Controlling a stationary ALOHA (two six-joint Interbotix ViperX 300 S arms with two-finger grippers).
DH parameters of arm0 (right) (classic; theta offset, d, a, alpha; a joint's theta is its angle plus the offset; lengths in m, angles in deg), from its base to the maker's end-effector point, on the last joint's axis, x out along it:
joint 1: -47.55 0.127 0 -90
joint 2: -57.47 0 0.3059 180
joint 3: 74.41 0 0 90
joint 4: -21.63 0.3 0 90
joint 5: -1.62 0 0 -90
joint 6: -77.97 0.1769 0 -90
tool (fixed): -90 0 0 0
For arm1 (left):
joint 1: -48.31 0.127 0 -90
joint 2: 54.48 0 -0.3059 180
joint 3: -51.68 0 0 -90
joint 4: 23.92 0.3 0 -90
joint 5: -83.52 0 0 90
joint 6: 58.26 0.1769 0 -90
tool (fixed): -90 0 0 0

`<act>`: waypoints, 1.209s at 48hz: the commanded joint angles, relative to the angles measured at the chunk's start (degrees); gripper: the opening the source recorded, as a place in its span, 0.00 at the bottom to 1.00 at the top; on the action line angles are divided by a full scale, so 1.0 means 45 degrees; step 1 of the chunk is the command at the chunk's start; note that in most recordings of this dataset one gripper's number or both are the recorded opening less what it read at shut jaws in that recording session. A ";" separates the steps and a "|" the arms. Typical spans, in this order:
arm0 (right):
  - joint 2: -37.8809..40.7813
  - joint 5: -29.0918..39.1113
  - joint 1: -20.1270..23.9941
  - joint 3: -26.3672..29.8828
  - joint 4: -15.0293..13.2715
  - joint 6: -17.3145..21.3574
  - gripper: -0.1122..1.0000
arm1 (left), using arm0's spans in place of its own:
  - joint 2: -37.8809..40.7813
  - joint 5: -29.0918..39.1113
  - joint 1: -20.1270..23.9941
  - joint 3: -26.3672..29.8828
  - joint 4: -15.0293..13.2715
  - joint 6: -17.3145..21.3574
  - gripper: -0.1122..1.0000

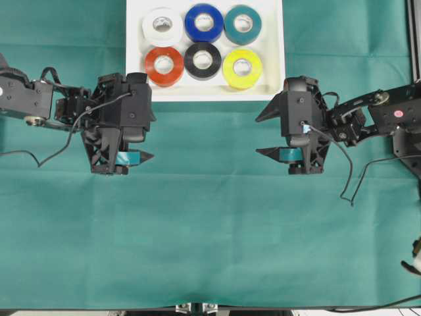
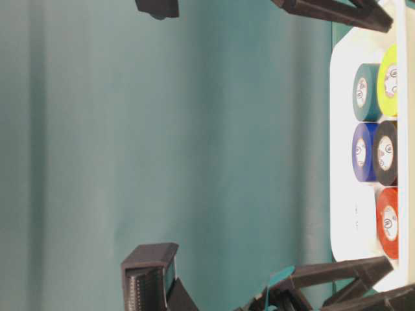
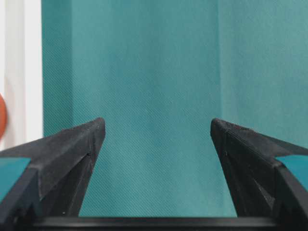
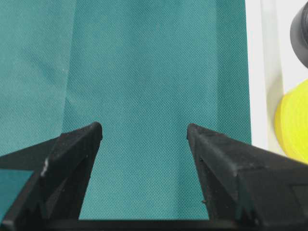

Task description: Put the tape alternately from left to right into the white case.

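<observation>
- Spread wide over green cloth (image 1: 210, 230), nothing held: left gripper (image 3: 157, 132), right gripper (image 4: 144, 131).
- Far table edge: white case (image 1: 272, 72), full.
- Back row: white roll (image 1: 162, 26), blue roll (image 1: 203, 22), teal roll (image 1: 243, 24).
- Front row: red roll (image 1: 164, 65), black roll (image 1: 202, 60), yellow roll (image 1: 242, 68).

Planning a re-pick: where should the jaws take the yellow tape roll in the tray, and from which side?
Probably from straight above. The yellow tape roll lies flat in the white tray, hole up, black roll close beside it. Put one jaw in the hole and one outside the wall on the side toward the free tray corner.
</observation>
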 commanded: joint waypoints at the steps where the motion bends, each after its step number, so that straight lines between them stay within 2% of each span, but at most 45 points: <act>1: -0.0020 -0.0078 0.0020 0.0273 -0.0020 0.0039 0.81 | -0.0195 -0.0059 -0.0078 0.0039 -0.0020 -0.0059 0.64; 32: -0.0215 -0.0039 0.0039 0.0234 0.0000 0.0039 0.80 | -0.0723 -0.0137 -0.0078 -0.0195 0.0000 -0.0039 0.64; 58: -0.1836 0.0000 0.0039 -0.0508 -0.0020 0.0039 0.80 | -0.2969 -0.0352 -0.0078 -0.1777 -0.0020 0.0000 0.64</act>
